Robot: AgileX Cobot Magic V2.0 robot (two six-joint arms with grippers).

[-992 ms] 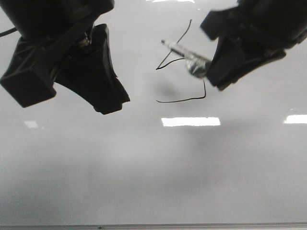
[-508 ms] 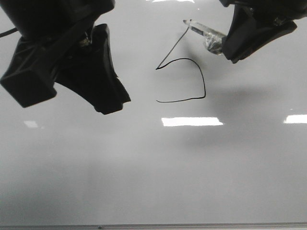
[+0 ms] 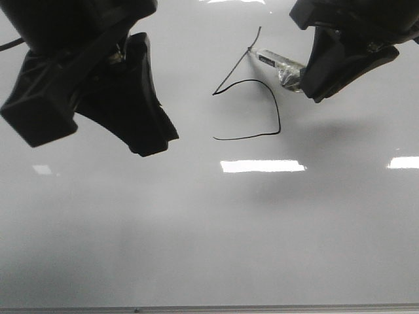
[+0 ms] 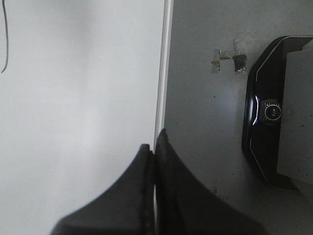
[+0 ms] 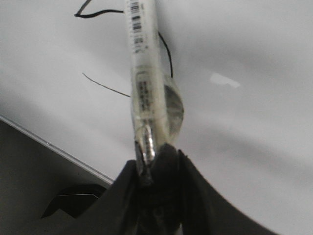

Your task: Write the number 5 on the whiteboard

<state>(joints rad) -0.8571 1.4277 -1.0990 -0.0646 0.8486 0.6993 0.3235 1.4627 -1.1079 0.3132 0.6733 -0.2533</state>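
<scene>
The whiteboard fills the front view. On it is the number 5: a slanted stem and an angular rounded belly in thin black line; I see no top stroke. My right gripper is shut on a clear marker, whose tip lies at the upper part of the stem. In the right wrist view the marker sticks out of the shut gripper over the strokes. My left gripper hovers left of the figure, shut and empty; its jaws are pressed together.
The board's thin metal edge strip runs beside grey table, where a black device and tape scraps lie. The strip also shows in the front view and in the right wrist view. Bright light reflections lie on the board.
My right gripper moved the marker from over the belly up and right to the stem's top, then slightly down so the tip lies on the stem. The left gripper has not moved.
</scene>
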